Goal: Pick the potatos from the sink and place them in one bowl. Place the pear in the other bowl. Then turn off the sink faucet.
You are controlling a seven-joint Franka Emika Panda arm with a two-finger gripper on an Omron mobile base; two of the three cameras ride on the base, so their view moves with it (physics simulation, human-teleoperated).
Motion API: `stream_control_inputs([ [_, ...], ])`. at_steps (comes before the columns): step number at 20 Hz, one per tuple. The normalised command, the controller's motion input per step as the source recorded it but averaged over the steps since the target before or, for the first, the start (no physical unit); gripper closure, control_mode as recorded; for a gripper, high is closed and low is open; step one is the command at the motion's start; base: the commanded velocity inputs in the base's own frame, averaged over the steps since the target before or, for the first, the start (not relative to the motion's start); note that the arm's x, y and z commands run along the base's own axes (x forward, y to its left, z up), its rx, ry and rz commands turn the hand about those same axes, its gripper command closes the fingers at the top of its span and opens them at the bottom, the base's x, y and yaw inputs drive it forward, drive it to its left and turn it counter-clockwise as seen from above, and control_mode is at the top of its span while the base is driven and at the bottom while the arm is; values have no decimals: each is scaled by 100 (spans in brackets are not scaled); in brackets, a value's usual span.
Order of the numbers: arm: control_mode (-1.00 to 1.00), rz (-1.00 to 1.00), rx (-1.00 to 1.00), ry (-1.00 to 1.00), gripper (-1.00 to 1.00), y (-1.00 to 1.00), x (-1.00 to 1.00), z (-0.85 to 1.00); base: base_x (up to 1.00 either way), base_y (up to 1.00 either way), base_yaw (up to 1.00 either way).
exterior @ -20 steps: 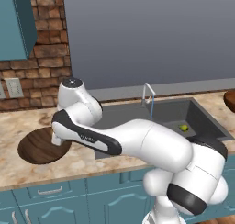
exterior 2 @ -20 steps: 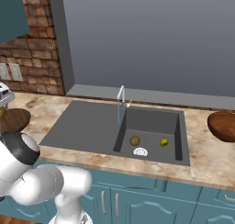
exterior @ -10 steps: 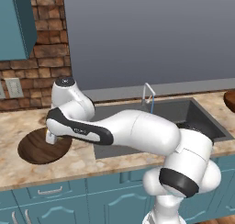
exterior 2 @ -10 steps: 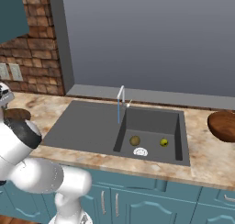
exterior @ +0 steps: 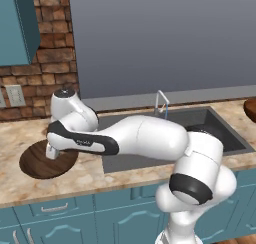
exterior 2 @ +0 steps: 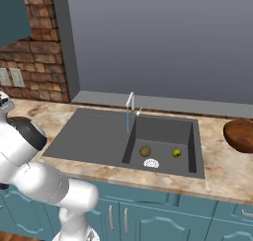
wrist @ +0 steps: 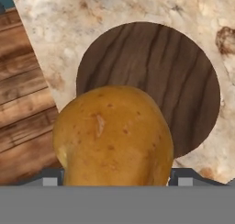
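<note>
- Left base view: the arm reaches left over the stone counter, its gripper hanging above the dark wooden bowl. The faucet stands behind the sink.
- Right base view: the sink's well holds an olive-brown potato and a small yellow-green lump near the drain. A thin blue stream falls from the faucet. The reddish bowl sits far right.
- Hand view: a golden potato sits clamped between the wide-set fingers, over the dark bowl.
</note>
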Motion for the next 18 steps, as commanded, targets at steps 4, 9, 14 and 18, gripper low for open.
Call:
stream_control_inputs([
  [4, -100, -3, -1, 0, 100, 0, 3, -18, 0, 0, 0],
  [9, -100, -3, 0, 0, 100, 0, 16, -21, 0, 0, 0],
  [14, -100, -3, 0, 0, 100, 0, 22, -21, 0, 0, 0],
  [18, -100, -4, 0, 0, 100, 4, 14, -12, 0, 0, 0],
])
